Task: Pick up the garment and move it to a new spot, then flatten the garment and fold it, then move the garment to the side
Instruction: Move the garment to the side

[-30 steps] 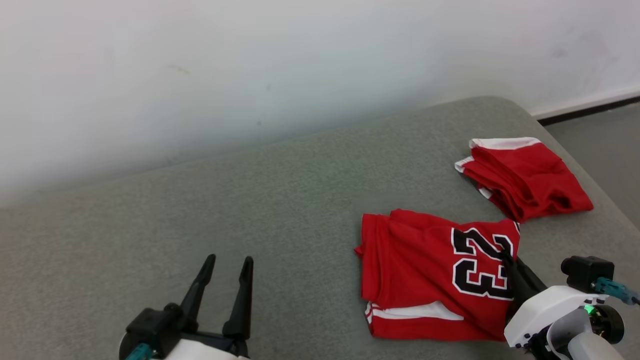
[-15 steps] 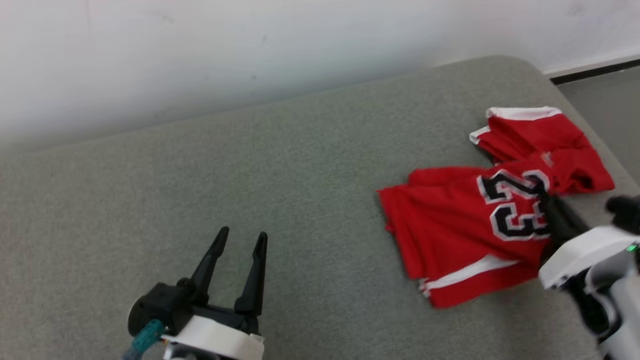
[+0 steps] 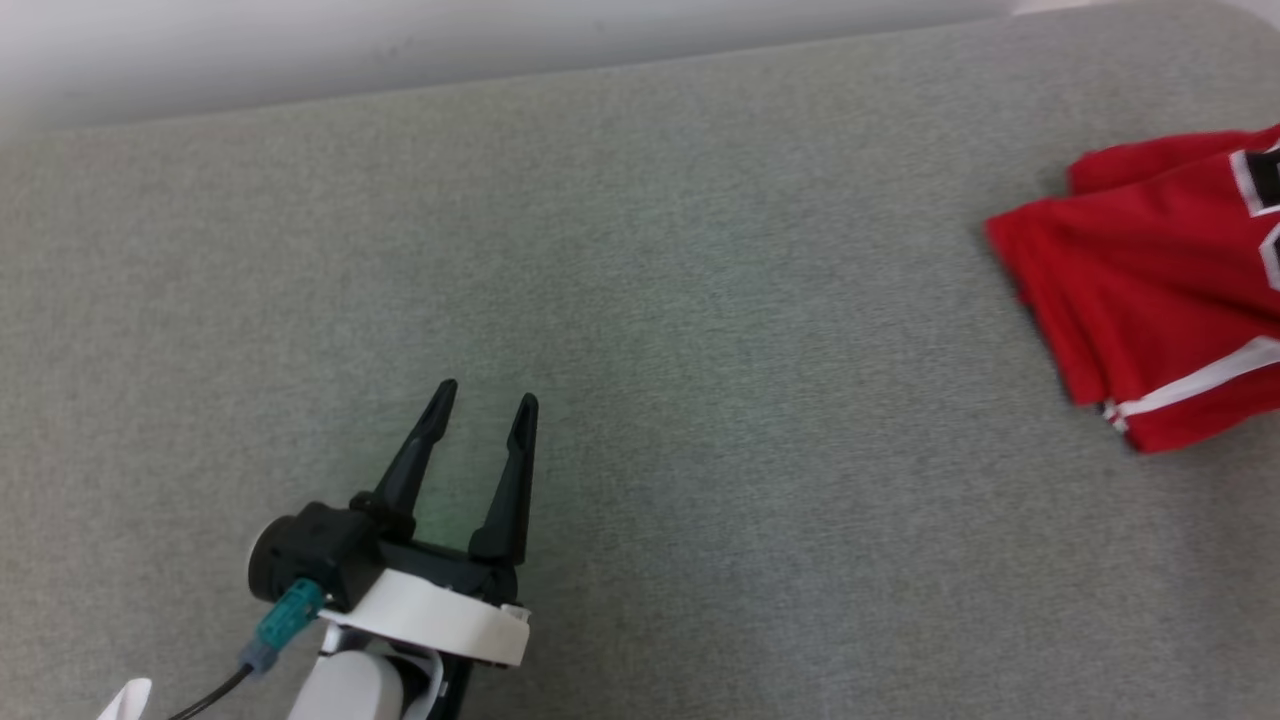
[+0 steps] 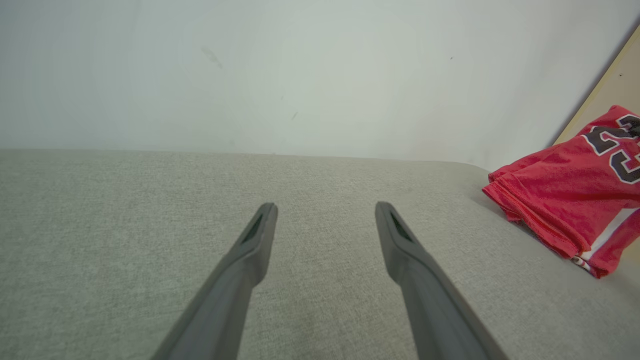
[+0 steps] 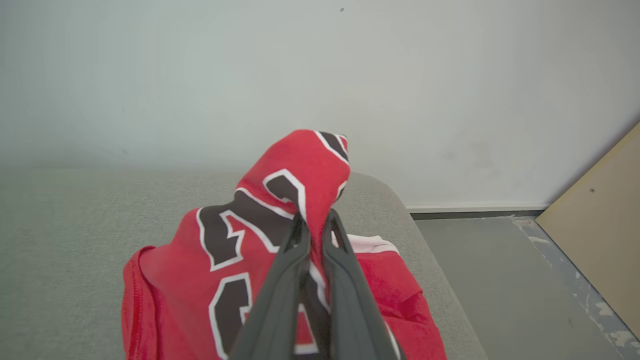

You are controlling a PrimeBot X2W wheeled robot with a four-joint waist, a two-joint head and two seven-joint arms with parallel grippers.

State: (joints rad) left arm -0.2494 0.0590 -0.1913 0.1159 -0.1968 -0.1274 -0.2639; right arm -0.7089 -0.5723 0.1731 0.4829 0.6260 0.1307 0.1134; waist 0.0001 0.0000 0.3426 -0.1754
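One broad grey cushion (image 3: 700, 300) fills the work area, its far edge against a pale wall (image 4: 300, 75). At the cushion's right end is the garment (image 3: 1150, 290), a red piece with a black, white-edged "23" and a white stripe near its hem. It is partly raised. The striped hem sits low, on or just above the cushion, and the numbered end is pulled up, so its long axis slopes upward from hem to number. Its folded side edge faces the cushion's middle. In the right wrist view the numbered cloth (image 5: 280, 210) peaks above the right gripper (image 5: 316, 216), whose jaws are clamped together on a fold of it. Beneath, on the cushion's right end, lies a second red garment (image 5: 395, 285) with a pale band. Toward the cushion's near left, well apart from the garment (image 4: 560, 200), the left gripper (image 3: 487, 393) hovers with its jaws spread wide, holding nothing (image 4: 326, 207).
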